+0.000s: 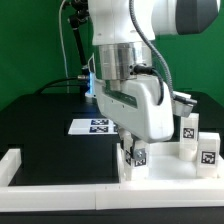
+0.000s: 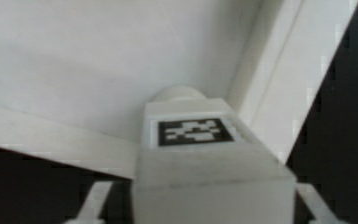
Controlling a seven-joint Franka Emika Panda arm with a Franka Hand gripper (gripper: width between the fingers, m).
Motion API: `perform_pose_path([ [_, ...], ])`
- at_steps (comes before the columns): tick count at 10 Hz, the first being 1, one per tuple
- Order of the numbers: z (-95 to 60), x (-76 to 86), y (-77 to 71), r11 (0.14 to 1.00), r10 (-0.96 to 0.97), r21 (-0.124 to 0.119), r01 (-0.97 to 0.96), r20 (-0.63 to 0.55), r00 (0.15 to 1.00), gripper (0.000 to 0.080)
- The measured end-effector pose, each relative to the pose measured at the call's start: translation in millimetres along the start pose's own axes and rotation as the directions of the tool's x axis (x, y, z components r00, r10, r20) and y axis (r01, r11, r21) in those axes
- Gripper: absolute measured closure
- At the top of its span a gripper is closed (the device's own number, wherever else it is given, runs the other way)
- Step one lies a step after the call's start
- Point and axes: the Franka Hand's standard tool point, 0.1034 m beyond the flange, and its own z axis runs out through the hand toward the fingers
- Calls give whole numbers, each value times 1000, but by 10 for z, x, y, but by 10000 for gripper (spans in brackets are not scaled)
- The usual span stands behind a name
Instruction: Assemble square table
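1. White plastic makes up nearly everything on the black table (image 1: 40,120): the border rails (image 1: 60,172), the square slab, the legs and the marker board (image 1: 98,126).
2. The rails form an L-shaped frame along the near edge of the table and act as the only enclosure in sight; the large square slab (image 1: 165,168) lies along the near rail, toward the exterior view's right.
3. The wrist view shows the slab (image 2: 105,70) as a broad pale surface with a rail (image 2: 274,70) running just beside its edge.
4. The gripper (image 1: 130,150) hangs low over the slab and is clamped on a leg (image 1: 135,153), whose black-and-white tag shows just below the fingers.
5. In the wrist view that leg (image 2: 194,150) stands between the two fingers (image 2: 101,200), its tag facing the camera and its rounded end pointing toward the slab near the rail.
6. Whether the held leg touches the slab, I cannot tell.
7. Two more tagged legs stand upright at the exterior view's right, one (image 1: 189,135) farther back and one (image 1: 208,152) nearer the picture's edge, close together on or just beside the slab.
8. The marker board lies flat on the table behind the arm, well apart from the rails.
9. Green backdrop (image 1: 30,40) fills the space behind the table.
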Motion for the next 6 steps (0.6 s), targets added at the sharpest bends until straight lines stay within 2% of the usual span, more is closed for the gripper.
perform_pose_path([
  [1,0,12,13,988,154,-1,-154,14,988,507],
  [3,3,0,20,908,419,-9,-419,57,906,507],
  [6,-9,-2,19,765,644,-28,-643,51,764,501],
])
